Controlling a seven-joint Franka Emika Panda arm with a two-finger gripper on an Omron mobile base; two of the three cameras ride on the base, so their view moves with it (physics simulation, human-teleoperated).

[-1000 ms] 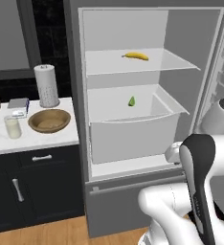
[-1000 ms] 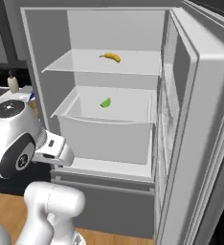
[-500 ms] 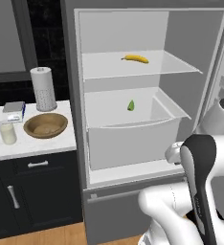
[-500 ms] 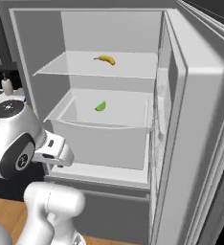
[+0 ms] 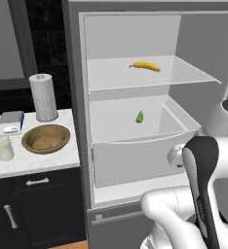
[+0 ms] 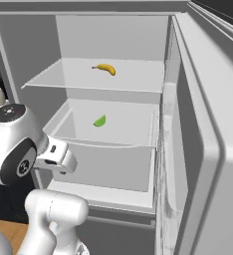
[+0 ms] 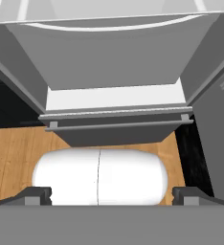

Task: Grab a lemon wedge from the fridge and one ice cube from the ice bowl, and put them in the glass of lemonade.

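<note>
We count one tall grey fridge with its door swung open, white inside, and in it one tiny yellow-green lemon wedge lying on the shelf above the clear drawer at the centre of the left base view, and one long yellow banana on the clear shelf above it, in the upper middle. In the right base view the wedge sits left of centre, with the open door filling the right side. On the white counter at the left we see one wide brown wooden ice bowl, one small clear glass of lemonade just left of it, one white paper-towel roll behind, and one small box. The drawer's front wall stands below the wedge. In the hand view the gripper has its finger tips far apart at the bottom corners, spread wide and holding nothing.
</note>
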